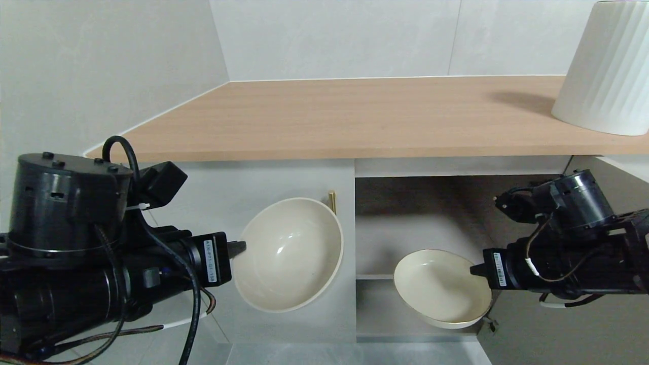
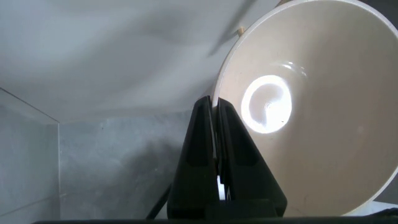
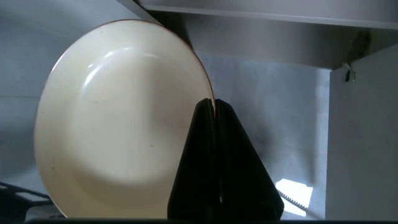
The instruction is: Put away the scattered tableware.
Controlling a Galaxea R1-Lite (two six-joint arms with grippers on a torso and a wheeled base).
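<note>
On the left, the left gripper (image 1: 237,248) is clamped on the rim of a deep cream bowl (image 1: 289,253). The bowl hangs in the air tipped on edge, in front of the closed cabinet door (image 1: 284,177) with its small brass handle (image 1: 332,202). Right of it the cabinet stands open. There the right gripper (image 1: 475,269) pinches the rim of a shallower cream plate (image 1: 438,286), held tilted in the mouth of the opening, across the front of the inner shelf (image 1: 374,277). Above both runs the wooden countertop (image 1: 355,116), with a white ribbed vessel (image 1: 608,71) at its far right.

Both pieces look like glazed ceramic: stiff, rather heavy for a pinch at one edge, slick, and likely to chip or shatter if knocked on the shelf or dropped. The rim is the only practical hold, and each grip looks thin, so slow moves would suit.

The undersides of both dishes are hidden and the back of the cabinet lies in shadow. The ribbed vessel is cut off at the edge, and I cannot tell whether the plate touches the cabinet floor
</note>
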